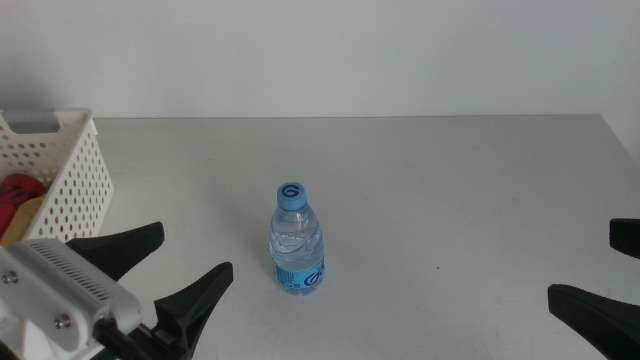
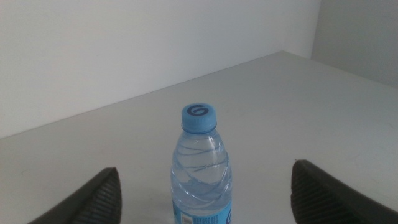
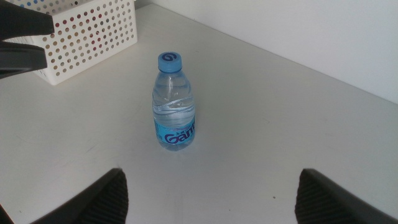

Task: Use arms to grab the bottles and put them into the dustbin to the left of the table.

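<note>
Pale wall runs behind a wide grey bench [image 1: 450, 190], and from the middle view the water bottle [image 1: 297, 243] stands upright near the middle of it, well away from every edge. The dustbin [image 1: 75, 185] sits at the bench's left edge; something red shows inside it, likely the can, though I cannot make it out fully. The left hand [image 1: 160, 268] moves by the near-left corner, spread wide and holding nothing, pointed toward the bottle but apart from it. The right hand [image 1: 610, 270] sits at the near-right corner, also spread and empty. Bare bench lies all round the bottle, so either approach has room.

From the left wrist view the bottle [image 2: 201, 168] stands between the two jaws of the left hand [image 2: 205, 196], roughly centred, with wide gaps on both sides. The risk I judge here is a tall, light bottle being nudged by one jaw first and tipping or rolling off.

From the right wrist view the bottle [image 3: 173, 102] is farther ahead of the right hand [image 3: 211, 196], with the dustbin [image 3: 93, 40] beyond it. The left hand's dark jaws [image 3: 22, 40] reach in beside the dustbin; both arms closing at once could collide at the bottle.
</note>
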